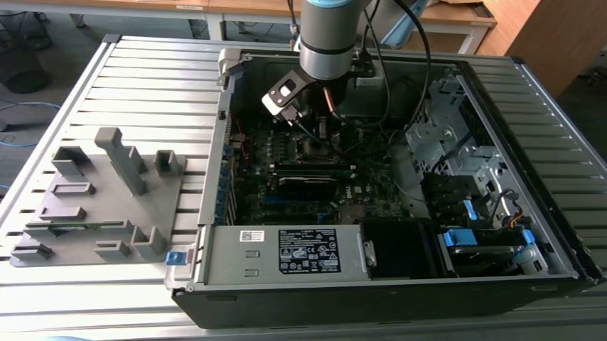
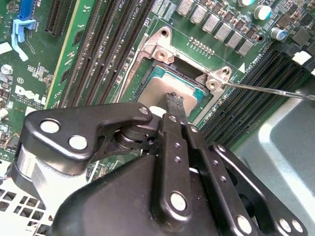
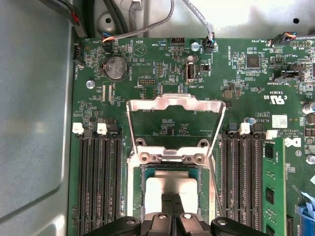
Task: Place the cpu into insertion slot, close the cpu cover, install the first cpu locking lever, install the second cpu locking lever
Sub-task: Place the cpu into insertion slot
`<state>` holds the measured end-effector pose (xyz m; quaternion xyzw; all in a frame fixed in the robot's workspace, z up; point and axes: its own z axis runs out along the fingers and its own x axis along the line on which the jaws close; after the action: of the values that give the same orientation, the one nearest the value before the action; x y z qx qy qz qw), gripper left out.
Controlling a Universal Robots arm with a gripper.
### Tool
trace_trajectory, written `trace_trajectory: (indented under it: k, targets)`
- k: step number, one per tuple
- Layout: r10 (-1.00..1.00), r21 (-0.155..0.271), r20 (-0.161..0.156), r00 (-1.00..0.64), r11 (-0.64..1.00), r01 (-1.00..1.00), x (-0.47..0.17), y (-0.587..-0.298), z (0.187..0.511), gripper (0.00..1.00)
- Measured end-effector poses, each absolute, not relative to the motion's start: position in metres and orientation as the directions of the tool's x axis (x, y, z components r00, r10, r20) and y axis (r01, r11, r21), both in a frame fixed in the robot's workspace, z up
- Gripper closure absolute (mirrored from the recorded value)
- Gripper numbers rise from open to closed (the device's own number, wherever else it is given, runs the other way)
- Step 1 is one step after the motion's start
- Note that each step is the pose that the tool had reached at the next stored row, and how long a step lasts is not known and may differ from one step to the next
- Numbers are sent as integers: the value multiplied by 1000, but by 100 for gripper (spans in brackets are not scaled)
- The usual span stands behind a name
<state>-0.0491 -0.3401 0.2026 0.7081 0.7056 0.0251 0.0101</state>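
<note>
Cpu [image 3: 156, 188] lies flat in insertion slot [image 3: 133, 196] on motherboard [image 3: 98, 73]. Jaws narrow, tips together, gripping nothing, set on or just above the cpu top, probably to press it seated. Cpu cover [image 3: 174, 102] is hinged up, leaving the slot open; not yet closed.

Exterior view looks down into computer case [image 1: 379, 307], both wrist views close above insertion slot [image 3: 147, 170] [image 2: 161, 69]

In the exterior view's upper middle, the motherboard [image 1: 284, 192] is overhung by the gripper [image 1: 320, 135] and dangling cables [image 1: 427, 53]. In the first wrist view, one side of the insertion slot [image 3: 139, 191] is blocked by the raised cpu cover [image 3: 172, 105], two others flanked by memory slots [image 3: 98, 177].
</note>
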Motion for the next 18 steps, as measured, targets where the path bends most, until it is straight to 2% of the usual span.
trace_trajectory:
  k: [18]
  targets:
    - [1000, 49, 21, 3, -4, 999, -49, -340, 198, 89]
